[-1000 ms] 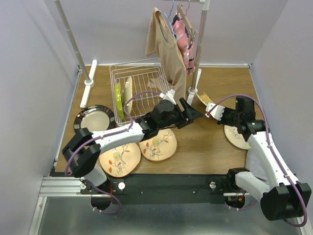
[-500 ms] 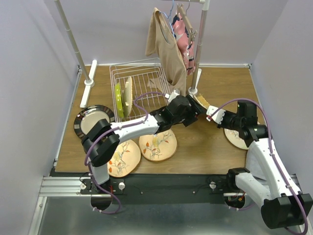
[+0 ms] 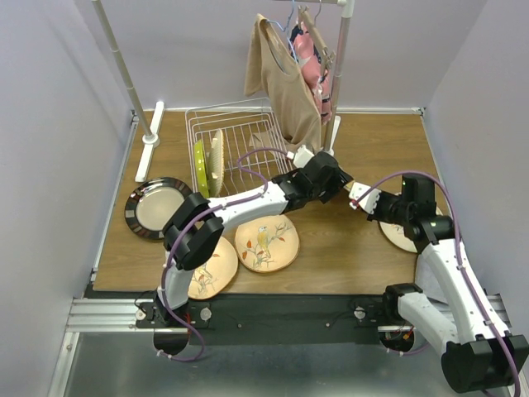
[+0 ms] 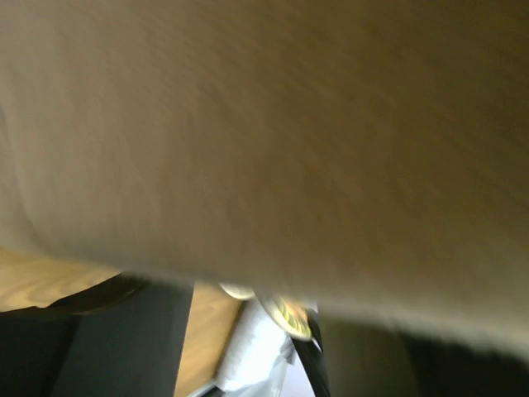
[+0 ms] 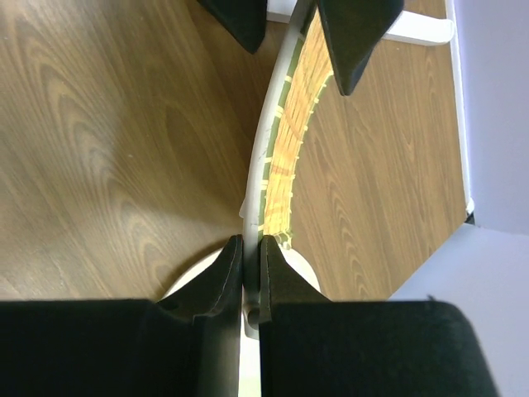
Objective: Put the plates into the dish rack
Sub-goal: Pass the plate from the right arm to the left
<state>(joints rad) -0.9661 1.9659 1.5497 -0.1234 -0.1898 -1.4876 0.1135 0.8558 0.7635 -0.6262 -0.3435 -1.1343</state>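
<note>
The right claw (image 5: 250, 248) is pinching the bottom rim of the woven plate (image 5: 289, 141) and holds it up on its edge over the brown wooden table (image 5: 107, 141). Its own camera shows this best: two black fingers are pressed on a thin white rim, and the plate's face is orange and yellow, like a basket.

At the top of that view the left claw (image 5: 297, 66) is spread, with one finger on each side of the same plate.

From above, the two claws meet just right of the dish rack (image 3: 231, 113), under a hanging tan shirt (image 3: 285, 91). The left claw's camera shows mostly a tan blur, maybe that shirt.

The white wire rack holds a lime plate (image 3: 199, 168) and a cream plate (image 3: 216, 157) standing up. A round peach bird plate (image 3: 266, 242) lies flat near the front.
</note>
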